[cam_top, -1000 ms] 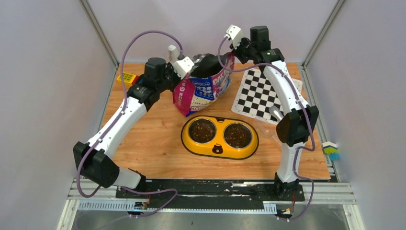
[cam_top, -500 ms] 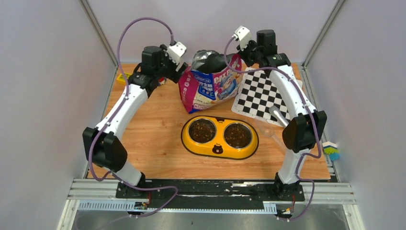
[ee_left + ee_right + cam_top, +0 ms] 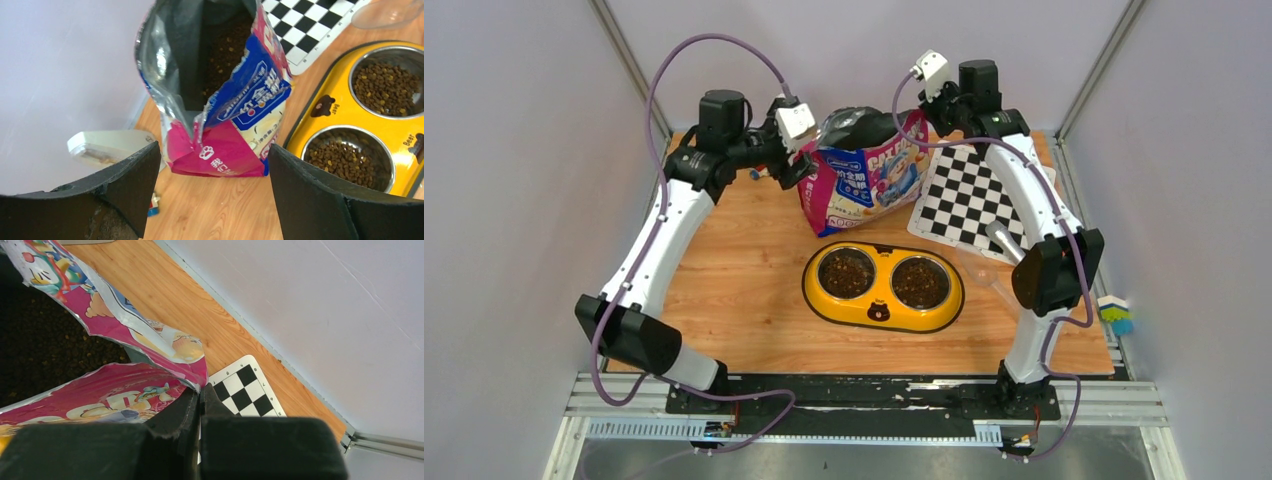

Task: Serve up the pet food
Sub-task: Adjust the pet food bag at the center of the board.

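Observation:
The glossy pink and blue cat food bag stands upright at the back centre with its mouth open. Dark pet food shows inside it. More kibble fills both steel bowls of the yellow feeder in front of the bag. My right gripper is shut on the bag's top right edge. My left gripper hangs open just left of the bag, apart from it. In the left wrist view its fingers frame the bag's pink lower corner with nothing between them.
A checkerboard sheet lies at the back right. A clear plastic scoop rests to the right of the feeder. A white flat object and a small blue-red piece lie left of the bag near the back wall.
My left gripper let go of the bag, opened and rose a little. The bag stands upright, still held by my right gripper.

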Available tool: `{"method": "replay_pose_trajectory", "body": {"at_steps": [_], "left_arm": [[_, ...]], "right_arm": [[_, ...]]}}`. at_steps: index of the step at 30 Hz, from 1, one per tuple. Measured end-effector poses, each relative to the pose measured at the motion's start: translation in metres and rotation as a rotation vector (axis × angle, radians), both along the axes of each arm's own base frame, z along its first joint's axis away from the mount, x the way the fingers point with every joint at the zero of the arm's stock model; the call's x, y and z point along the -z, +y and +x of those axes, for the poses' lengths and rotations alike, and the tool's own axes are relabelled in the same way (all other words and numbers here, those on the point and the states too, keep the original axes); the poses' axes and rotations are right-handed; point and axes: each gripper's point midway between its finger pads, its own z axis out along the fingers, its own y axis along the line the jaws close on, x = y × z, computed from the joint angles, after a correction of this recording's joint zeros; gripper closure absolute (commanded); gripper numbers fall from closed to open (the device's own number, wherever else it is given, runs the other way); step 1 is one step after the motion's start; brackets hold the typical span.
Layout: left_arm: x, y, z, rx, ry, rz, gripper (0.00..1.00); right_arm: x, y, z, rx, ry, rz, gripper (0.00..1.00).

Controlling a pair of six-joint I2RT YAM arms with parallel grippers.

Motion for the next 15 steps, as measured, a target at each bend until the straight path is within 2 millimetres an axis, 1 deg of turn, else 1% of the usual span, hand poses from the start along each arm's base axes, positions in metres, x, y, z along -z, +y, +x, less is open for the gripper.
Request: {"method": "replay_pose_trajectory", "body": {"at_steps": [3,8,11,12,14,15], "left_arm": [[0.013,-0.004,0.000,0.022,0.024,0.023,0.15],[0.044,-0.008,0.013,0.000,0.066,0.078,0.21],[0.057,-0.009,0.023,-0.017,0.079,0.098,0.30],[0.059,-0.009,0.025,-0.022,0.079,0.099,0.32],[0.060,-0.010,0.030,-0.027,0.072,0.100,0.39],[0.060,-0.010,0.031,-0.030,0.068,0.098,0.44]], "right_arm": [[0.000,0.001,0.001,0.002,0.001,0.006,1.00],[0.000,0.002,0.001,0.004,0.007,0.016,1.00],[0.000,0.002,0.000,0.002,0.008,0.018,1.00],[0.000,0.002,0.000,0.002,0.008,0.019,1.00],[0.000,0.002,0.000,0.001,0.008,0.019,1.00],[0.000,0.002,0.000,0.001,0.008,0.019,1.00]]}}
